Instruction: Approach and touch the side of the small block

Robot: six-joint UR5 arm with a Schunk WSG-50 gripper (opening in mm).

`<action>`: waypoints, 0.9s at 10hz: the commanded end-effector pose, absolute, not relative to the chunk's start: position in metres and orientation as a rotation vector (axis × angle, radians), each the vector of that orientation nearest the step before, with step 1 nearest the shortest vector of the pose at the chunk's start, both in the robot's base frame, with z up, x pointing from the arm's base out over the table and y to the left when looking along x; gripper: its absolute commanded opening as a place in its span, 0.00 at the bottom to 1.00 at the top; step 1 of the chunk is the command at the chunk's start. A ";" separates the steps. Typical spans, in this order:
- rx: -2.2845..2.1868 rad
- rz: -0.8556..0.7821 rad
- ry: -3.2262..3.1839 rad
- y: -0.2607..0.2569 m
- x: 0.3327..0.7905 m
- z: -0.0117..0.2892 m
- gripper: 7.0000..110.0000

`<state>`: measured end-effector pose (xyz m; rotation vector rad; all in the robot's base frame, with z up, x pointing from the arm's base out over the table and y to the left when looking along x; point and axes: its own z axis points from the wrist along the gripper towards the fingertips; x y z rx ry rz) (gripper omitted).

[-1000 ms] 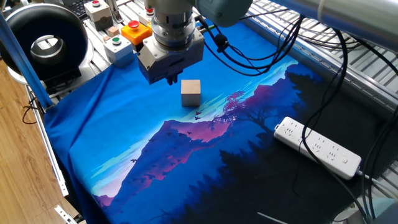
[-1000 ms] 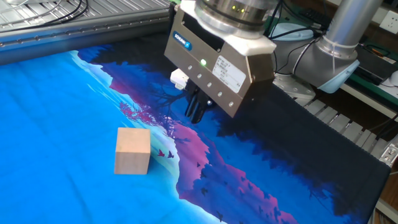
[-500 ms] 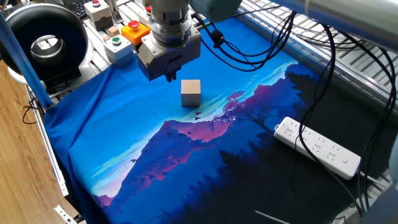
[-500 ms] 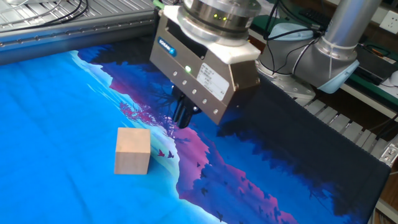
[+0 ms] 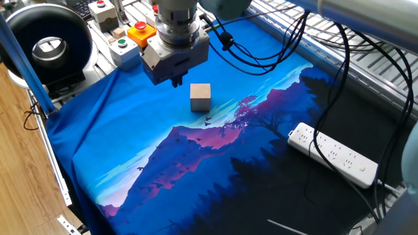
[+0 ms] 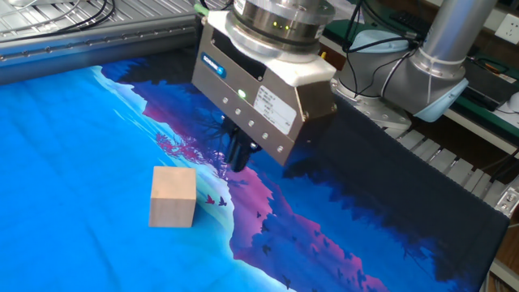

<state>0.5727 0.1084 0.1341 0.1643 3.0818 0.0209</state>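
The small block is a plain light-tan wooden cube standing on the blue mountain-print cloth; it also shows in the other fixed view. My gripper hangs well above the cloth, a little to the block's far left, apart from it. In the other fixed view the gripper sits to the right of the block with a clear gap between. Its dark fingers are pressed together and hold nothing.
Boxes with red and green buttons and a tiny wooden cube stand on the metal rack at the back left, next to a black round device. A white power strip lies on the right. Black cables trail behind the arm.
The gripper has moved slightly left and back, away from the block in the one fixed view and leftward toward it in the other. The block has not moved.
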 end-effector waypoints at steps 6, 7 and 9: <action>0.064 -0.092 3.209 0.091 0.542 0.136 0.00; 0.089 -0.102 3.207 0.089 0.542 0.136 0.00; 0.105 -0.113 3.215 0.088 0.540 0.136 0.00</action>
